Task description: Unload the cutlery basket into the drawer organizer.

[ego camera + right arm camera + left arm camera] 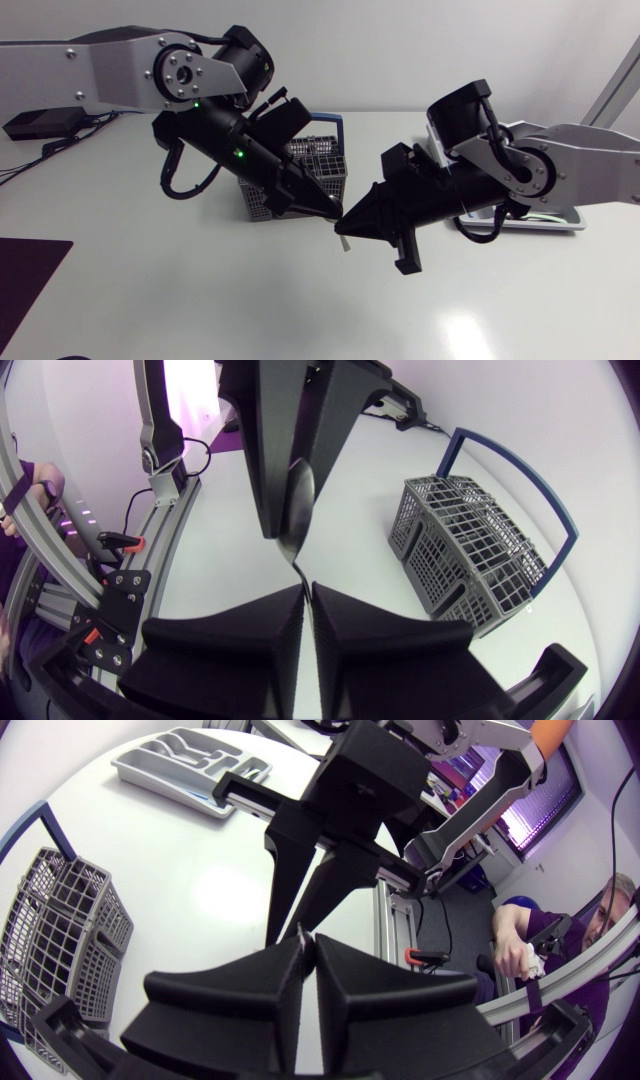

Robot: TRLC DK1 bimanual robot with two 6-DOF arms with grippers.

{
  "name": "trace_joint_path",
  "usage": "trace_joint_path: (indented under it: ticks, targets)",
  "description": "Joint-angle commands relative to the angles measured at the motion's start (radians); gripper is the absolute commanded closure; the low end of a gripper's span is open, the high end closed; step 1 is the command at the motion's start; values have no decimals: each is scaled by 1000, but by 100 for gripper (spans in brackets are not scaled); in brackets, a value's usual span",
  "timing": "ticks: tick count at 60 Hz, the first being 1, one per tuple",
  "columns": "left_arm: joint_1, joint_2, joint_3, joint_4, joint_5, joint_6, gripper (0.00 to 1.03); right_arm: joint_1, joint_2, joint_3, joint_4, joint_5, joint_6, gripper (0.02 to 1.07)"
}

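Metal spoon [298, 500] mid-frame looks stiff and slippery; my left hand [333, 211] and right hand [345, 226] both pinch it. Its thin handle seems the best place to hold.

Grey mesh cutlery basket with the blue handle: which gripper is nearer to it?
Left. The left gripper sits right at the front of the grey mesh cutlery basket; the right gripper meets it tip to tip on a metal spoon, farther out from the basket.
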Motion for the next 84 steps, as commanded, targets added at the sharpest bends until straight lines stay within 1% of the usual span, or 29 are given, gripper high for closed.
trace_joint_path:
  ticks: [1, 7, 11, 14, 18, 23, 33, 41, 48, 55, 62, 72, 76, 80, 84]
  targets:
    - [-6, 7, 11, -6, 18, 29, 99, 2, 1, -14, -17, -15, -9, 101]
    - [-6, 7, 13, -4, 18, 29, 98, 2, 4, -13, -22, -15, -9, 101]
    - [-5, 7, 16, -4, 19, 29, 92, 2, 7, -11, -25, -15, -9, 101]
    - [-3, 7, 21, -4, 19, 29, 84, 1, 11, -10, -27, -14, -9, 101]
    - [0, 7, 25, -4, 19, 27, 67, -1, 16, -10, -30, -14, -11, 101]
    - [3, 7, 31, -3, 21, 24, 52, -1, 24, -10, -34, -12, -13, 101]
    - [6, 10, 42, 8, 28, 1, 36, -2, 31, -8, -44, -12, -22, 101]
    - [15, 9, 44, 45, 30, -37, 35, -4, 39, -5, -51, -5, -22, 101]
    - [31, 9, 54, 55, 30, -62, 34, -10, 44, -5, -53, 12, -22, 101]
    - [74, 13, 61, 98, 24, -131, 34, -36, 50, 1, -48, 50, -20, 101]
    - [107, 19, 64, 134, -27, -191, 35, -59, 50, 9, -31, 113, -13, 101]
    - [132, 28, 62, 186, -150, -275, 35, -98, 53, 6, 36, 250, -8, 101]
    - [141, 30, 57, 197, -177, -286, 35, -117, 51, 0, 62, 288, -6, 101]
    - [141, 33, 53, 209, -249, -298, 35, -136, 48, -10, 96, 336, -8, 101]
    - [146, 33, 44, 218, -271, -303, 35, -162, 45, -20, 134, 377, -8, 101]
